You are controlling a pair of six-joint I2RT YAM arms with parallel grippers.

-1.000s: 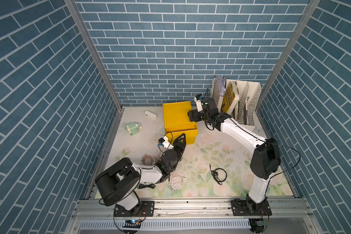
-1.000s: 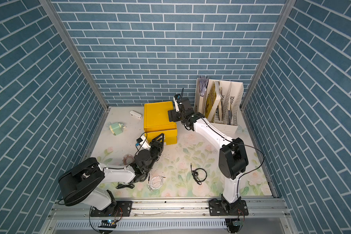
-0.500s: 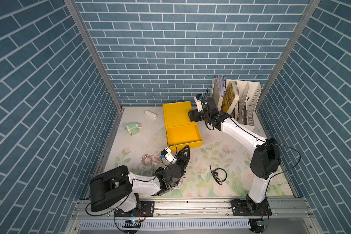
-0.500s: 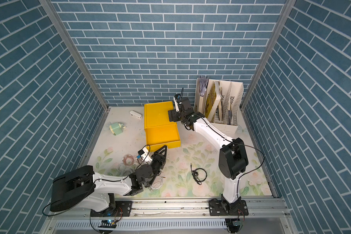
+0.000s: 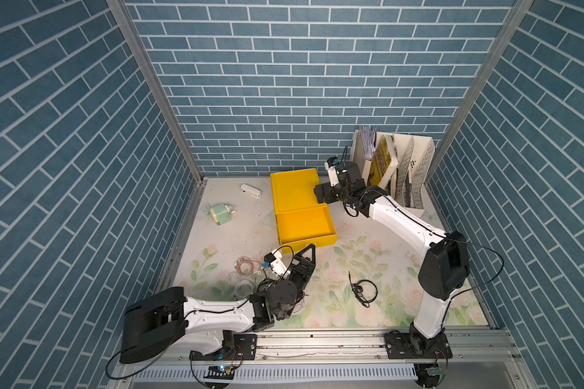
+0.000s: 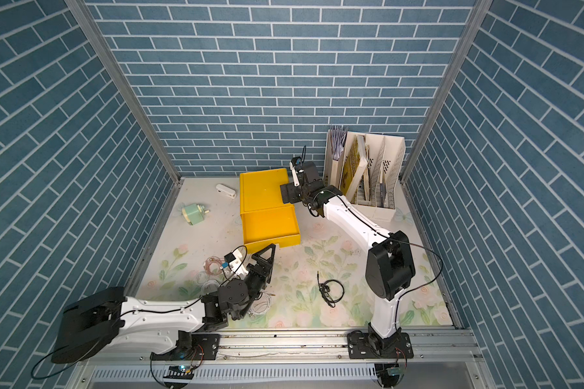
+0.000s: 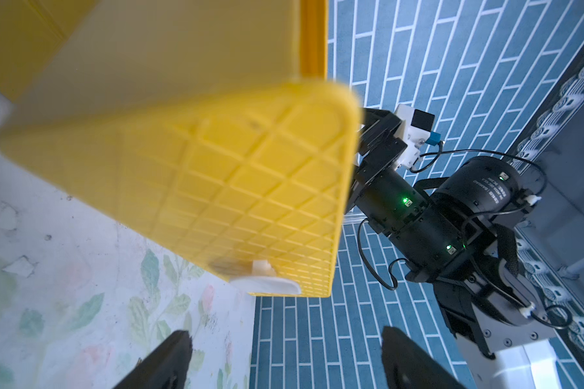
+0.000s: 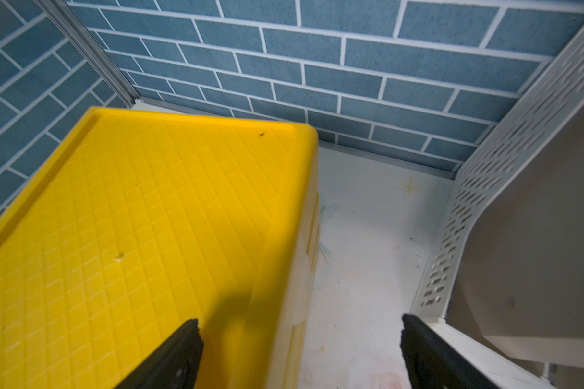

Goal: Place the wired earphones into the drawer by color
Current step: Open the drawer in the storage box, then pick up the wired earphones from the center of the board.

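The top drawer [image 5: 309,239] of the yellow cabinet [image 5: 295,188] is pulled out toward the front edge of the table [image 5: 230,232]. It looks empty. No earphones are in it yet, so I think the sorting is only starting.

The left claw [image 7: 285,336] is released and holds nothing. Its two fingers are spread wide. It points at the front of the drawer, which lies just beyond it toward the back edge.

The right claw [image 8: 300,321] is released too and holds nothing. It sits at the right side of the cabinet, with one finger over the top and one near the white file rack [image 5: 415,175].

All the earphones I can see lie on the table near the front edge. The pink-copper earphones [image 5: 246,264] lie just beside the left claw, toward the left edge. White earphones [image 6: 263,304] lie right by the left arm's wrist. The black earphones [image 5: 363,290] lie between the two arms, with the plug end pointing toward the back edge.

The left arm is much nearer to all of them. The pink-copper and white ones lie behind the way the left claw points, so I think it must turn down and back toward the front-left corner to grab one.
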